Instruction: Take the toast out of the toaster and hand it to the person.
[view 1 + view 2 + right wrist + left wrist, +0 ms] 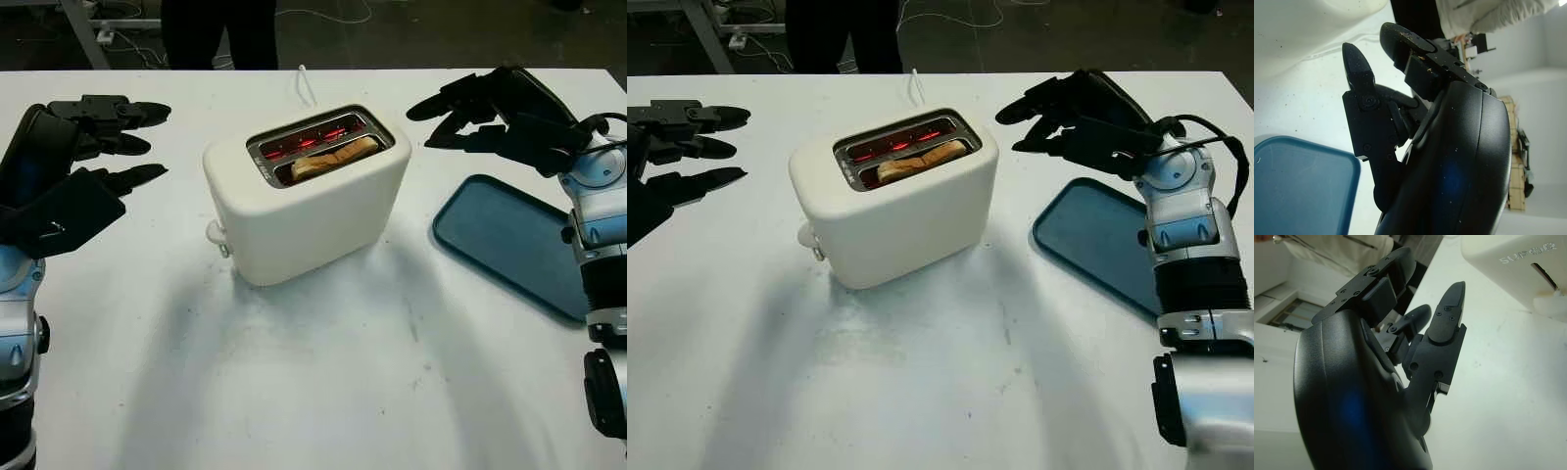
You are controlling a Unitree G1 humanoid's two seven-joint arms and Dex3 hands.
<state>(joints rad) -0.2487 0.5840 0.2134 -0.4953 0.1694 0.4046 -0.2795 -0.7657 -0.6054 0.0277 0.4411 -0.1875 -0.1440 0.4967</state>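
A cream two-slot toaster [313, 201] stands at the middle of the white table, its slots glowing red. A slice of browned toast [333, 157] sticks up a little from the nearer slot. My left hand [127, 147] hovers open to the left of the toaster, fingers pointing toward it, a hand's width away. My right hand [446, 117] hovers open at the toaster's upper right, just off its corner, holding nothing. A person in dark trousers [220, 34] stands behind the far table edge.
A dark blue tray [509, 240] lies on the table to the right, under my right forearm. The toaster's white cord [306, 86] runs back to the far edge. A lever knob [216, 233] juts from the toaster's left end. Table legs and cables lie beyond.
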